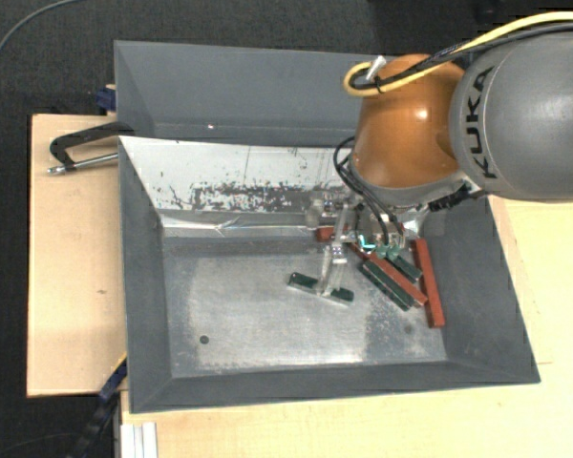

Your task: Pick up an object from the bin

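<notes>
The small dark green bar (pixel 321 288) is lying flat on the floor of the bin (pixel 139 284), a little toward 3 o'clock of the floor's middle, with its length running from about 10 o'clock to 4 o'clock. The jaws are hanging directly over it, reaching down to its middle. I cannot tell whether they are apart, together or touching it.

Just beside the bar at 3 o'clock, a green-and-brown block (pixel 392 280) is lying aslant. Against that block's far side, 1 long red-brown strip (pixel 430 294) is running toward 5 o'clock. The orange cover (pixel 406 132) of the wrist is looming at 1 o'clock, and the grey arm (pixel 535 103) is coming in from 3 o'clock. A small dark speck (pixel 203 341) is sitting well apart at 8 o'clock.

Judging from this, the step in hand is closing on the bar. It seems best for the jaws to be straddling its narrow width rather than its length and pressing right down to the floor, since so thin a piece is likely slipping out otherwise. Staying on the 9 o'clock side is keeping the block and strip out of the grip. Lifting straight up looks safest.
</notes>
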